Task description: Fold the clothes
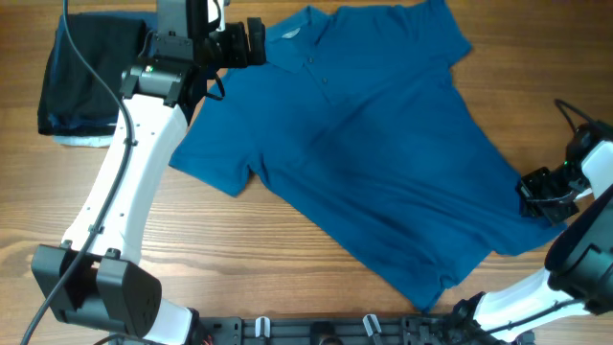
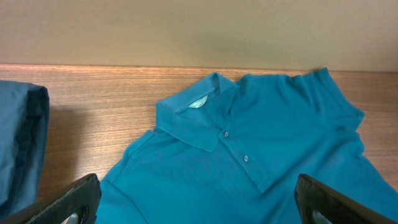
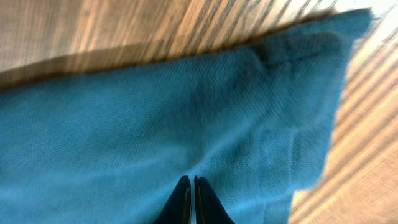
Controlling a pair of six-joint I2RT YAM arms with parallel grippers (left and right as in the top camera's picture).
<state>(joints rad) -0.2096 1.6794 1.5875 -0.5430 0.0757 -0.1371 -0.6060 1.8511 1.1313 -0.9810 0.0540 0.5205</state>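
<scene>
The medium-blue polo shirt (image 1: 374, 144) lies spread face up on the wooden table, collar at the top and hem toward the lower right. My left gripper (image 1: 259, 42) is open and empty, hovering just left of the collar. In the left wrist view its jaws (image 2: 198, 190) stand wide apart over the shirt's (image 2: 261, 162) shoulder and placket. My right gripper (image 1: 534, 194) is at the shirt's right hem corner. In the right wrist view its fingers (image 3: 192, 182) are pressed together on the fabric (image 3: 155, 118), which puckers toward the tips.
A folded dark navy garment (image 1: 86, 77) with a pale blue edge lies at the table's far left, beside my left arm; it also shows in the left wrist view (image 2: 18, 143). Bare wood (image 1: 287, 249) lies in front of the shirt. A cable runs by the right arm.
</scene>
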